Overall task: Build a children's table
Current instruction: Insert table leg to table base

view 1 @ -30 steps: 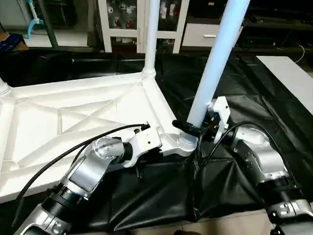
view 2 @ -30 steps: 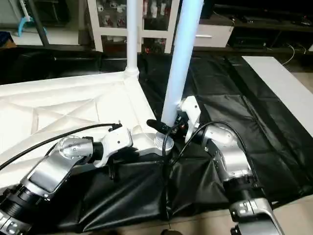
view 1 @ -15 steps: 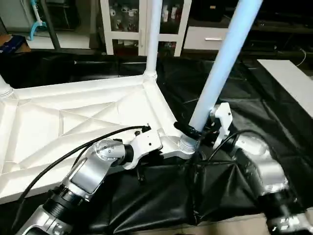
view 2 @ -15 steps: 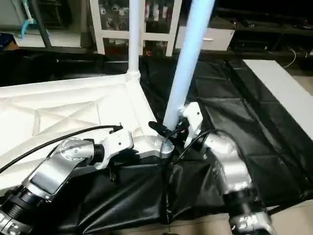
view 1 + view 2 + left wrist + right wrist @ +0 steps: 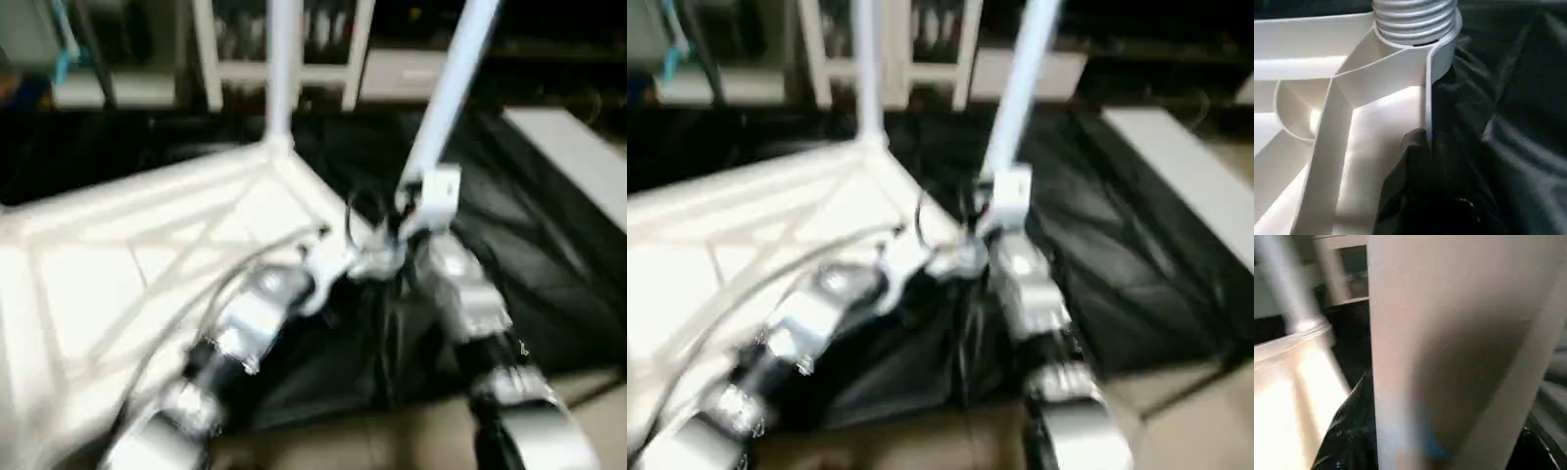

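While right pincer clamps the long white tubular leg, left pincer, shut, rests by upturned white plastic tabletop; black sheeting and white glass-door cabinet lie beyond.

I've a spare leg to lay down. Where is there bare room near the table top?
Bare black sheet lies between the right arm and the white board. Crowded: the near corner socket, where both arms meet the tilted leg.
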Motion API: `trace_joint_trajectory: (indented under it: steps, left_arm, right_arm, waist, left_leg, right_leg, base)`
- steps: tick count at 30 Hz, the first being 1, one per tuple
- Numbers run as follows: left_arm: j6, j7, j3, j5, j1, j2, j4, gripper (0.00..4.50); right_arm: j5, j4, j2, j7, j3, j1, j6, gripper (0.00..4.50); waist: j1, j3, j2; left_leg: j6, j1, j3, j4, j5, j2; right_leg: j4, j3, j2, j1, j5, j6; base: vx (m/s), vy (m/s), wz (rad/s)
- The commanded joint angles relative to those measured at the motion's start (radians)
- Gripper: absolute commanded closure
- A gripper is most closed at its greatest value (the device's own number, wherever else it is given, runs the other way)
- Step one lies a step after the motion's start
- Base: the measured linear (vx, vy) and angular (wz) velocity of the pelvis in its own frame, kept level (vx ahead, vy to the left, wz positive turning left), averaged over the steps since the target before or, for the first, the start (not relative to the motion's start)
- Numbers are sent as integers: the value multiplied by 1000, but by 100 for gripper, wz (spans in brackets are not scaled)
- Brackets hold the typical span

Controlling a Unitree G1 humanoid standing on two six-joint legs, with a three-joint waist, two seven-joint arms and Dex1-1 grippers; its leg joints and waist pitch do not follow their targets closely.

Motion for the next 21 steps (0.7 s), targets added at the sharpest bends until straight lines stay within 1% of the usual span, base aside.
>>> trace_joint_trajectory:
  steps: [1, 2, 3, 4, 5, 6, 7, 8, 9, 10, 11, 12, 13, 14, 15, 16, 17, 18, 20, 21]
  left_arm:
    - [-9, 99, 68, 9, -64, -10, 33, 450]
    - [-15, 123, 80, 4, -80, -22, 54, 450]
    - [-19, 137, 87, 2, -86, -26, 61, 450]
    - [-22, 145, 92, 2, -90, -28, 65, 450]
    - [-25, 149, 96, 1, -90, -28, 65, 450]
    - [-34, 161, 107, 2, -92, -26, 66, 450]
    - [-38, 166, 112, 3, -93, -24, 68, 450]
    - [-38, 166, 112, 3, -93, -24, 68, 450]
    - [-53, 170, 118, 3, -98, -13, 83, 450]
    - [-61, 171, 120, 2, -101, -6, 92, 450]
    - [-66, 170, 122, 1, -104, -2, 99, 450]
    - [-71, 169, 122, -1, -106, 0, 106, 450]
    - [-77, 161, 118, -1, -108, 3, 111, 450]
    - [-82, 156, 114, -1, -109, 6, 114, 450]
    - [-94, 134, 100, 1, -106, 13, 113, 450]
    - [-127, 86, 69, 8, -98, 30, 110, 450]
    - [-128, 85, 68, 9, -98, 30, 110, 450]
    - [-149, 58, 50, 14, -92, 41, 109, 450]
    - [-198, 8, 26, 15, -80, 64, 104, 450]
    - [-240, -22, 18, 12, -67, 87, 98, 450]
  right_arm:
    - [-69, 184, -6, -113, -14, 60, 33, 266]
    - [-91, 211, 4, -138, -1, 40, 10, 266]
    - [-109, 225, 9, -150, 12, 26, -7, 266]
    - [-123, 233, 13, -156, 23, 16, -22, 266]
    - [-123, 234, 16, -157, 23, 12, -26, 266]
    - [-127, 245, 21, -159, 26, 1, -41, 266]
    - [-127, 252, 22, -160, 26, -4, -49, 266]
    - [-127, 252, 22, -160, 26, -4, -49, 266]
    - [-136, 277, 17, -158, 29, -19, -89, 266]
    - [-138, 289, 14, -156, 26, -26, -109, 266]
    - [-138, 296, 11, -155, 23, -31, -118, 266]
    - [-137, 308, 11, -156, 15, -36, -126, 266]
    - [-129, 314, 12, -147, 3, -39, -139, 266]
    - [-124, 320, 13, -141, -5, -41, -150, 266]
    - [-118, 320, 13, -129, -11, -42, -156, 266]
    - [-101, 318, 14, -94, -21, -46, -168, 266]
    - [-100, 318, 14, -92, -21, -46, -168, 266]
    - [-94, 316, 14, -70, -22, -47, -176, 266]
    - [-74, 306, 13, -29, -31, -48, -199, 266]
    - [-53, 276, 5, 23, -39, -45, -211, 266]
  waist:
    - [-31, -38, 39]
    - [-38, -41, 29]
    - [-40, -40, 26]
    - [-43, -36, 17]
    - [-41, -37, 2]
    - [-40, -40, -3]
    - [-32, -45, -7]
    - [-30, -54, -7]
    - [-26, -56, -7]
    - [-22, -56, -2]
    - [-20, -55, 2]
    - [-21, -53, 3]
    - [-26, -56, 5]
    - [-24, -58, 5]
    - [-24, -59, 6]
    - [-25, -60, 8]
    - [-24, -61, 8]
    - [-24, -63, 11]
    - [-23, -66, 10]
    - [-21, -66, 11]
  left_leg:
    - [-290, 51, -94, -188, -773, 125]
    - [-275, 53, -81, -185, -724, 122]
    - [-239, 42, -59, -182, -630, 110]
    - [-201, 28, -42, -178, -583, 104]
    - [-154, 26, -27, -170, -579, 101]
    - [-124, 28, -19, -162, -563, 100]
    - [-70, 33, -4, -153, -502, 100]
    - [-19, 15, 3, -157, -365, 107]
    - [3, 10, 7, -158, -293, 113]
    - [37, 18, 18, -159, -202, 118]
    - [49, 22, 23, -159, -194, 119]
    - [57, 24, 33, -165, -254, 124]
    - [40, 19, 40, -166, -290, 125]
    - [28, 24, 44, -166, -284, 127]
    - [26, 22, 45, -166, -275, 128]
    - [27, 20, 46, -166, -251, 128]
    - [33, 20, 46, -166, -241, 127]
    - [41, 22, 49, -164, -213, 128]
    - [69, 24, 55, -159, -156, 129]
    - [79, 25, 56, -158, -149, 129]
  right_leg:
    - [-37, 35, -11, -15, -117, -107]
    - [-45, 37, -17, -15, -50, -116]
    - [-67, 45, -37, -5, -23, -136]
    - [-86, 55, -55, 0, -90, -151]
    - [-103, 67, -66, -6, -234, -153]
    - [-109, 76, -73, -10, -299, -157]
    - [-121, 88, -84, -15, -369, -168]
    - [-112, 91, -87, 5, -296, -189]
    - [-107, 90, -87, 10, -231, -204]
    - [-100, 85, -79, 7, -122, -240]
    - [-97, 83, -75, 3, -96, -254]
    - [-100, 80, -68, 1, -114, -263]
    - [-97, 77, -65, 6, -145, -255]
    - [-95, 77, -62, 2, -128, -249]
    - [-92, 77, -61, 3, -109, -250]
    - [-88, 76, -58, 7, -70, -252]
    - [-87, 76, -57, 9, -52, -253]
    - [-81, 76, -57, 10, -6, -262]
    - [-73, 76, -57, 14, 64, -284]
    - [-73, 76, -58, 15, 73, -291]
  base:
    - [-61, 55, 9]
    - [-61, 55, 9]
    - [0, 0, 0]
    - [0, 0, 0]
    - [0, 0, 0]
    - [0, 0, 0]
    - [0, 0, 0]
    - [0, 0, 0]
    - [0, 0, 0]
    - [0, 0, 0]
    - [0, 0, 0]
    - [0, 0, 0]
    - [0, 0, 0]
    - [0, 0, 0]
    - [0, 0, 0]
    - [0, 0, 0]
    - [0, 0, 0]
    - [0, 0, 0]
    - [0, 0, 0]
    - [0, 0, 0]
